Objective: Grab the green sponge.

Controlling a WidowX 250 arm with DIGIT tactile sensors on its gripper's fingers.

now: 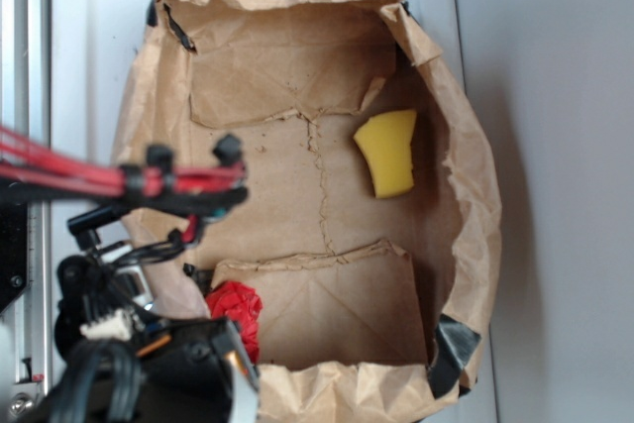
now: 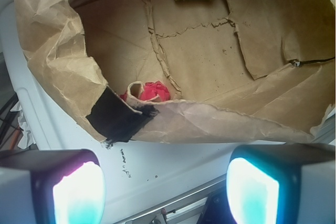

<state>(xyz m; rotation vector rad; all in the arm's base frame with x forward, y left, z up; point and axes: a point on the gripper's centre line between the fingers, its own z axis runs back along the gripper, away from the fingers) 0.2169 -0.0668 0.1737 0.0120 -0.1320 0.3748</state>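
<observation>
Inside the brown paper bag (image 1: 297, 86), the green sponge (image 1: 388, 152) lies on its floor, well apart from the red lump (image 1: 236, 305). Outside its rim, the gripper (image 2: 165, 190) hovers, jaws wide and empty.

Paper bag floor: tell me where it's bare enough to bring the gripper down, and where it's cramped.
Most of the paper bag floor is bare: the middle stretch between the yellow sponge and the red lump, and the flap area beside the lump. It is cramped at the sponge, close to the bag's wall, and at the lump's corner. The gripper is open, outside the bag.
</observation>
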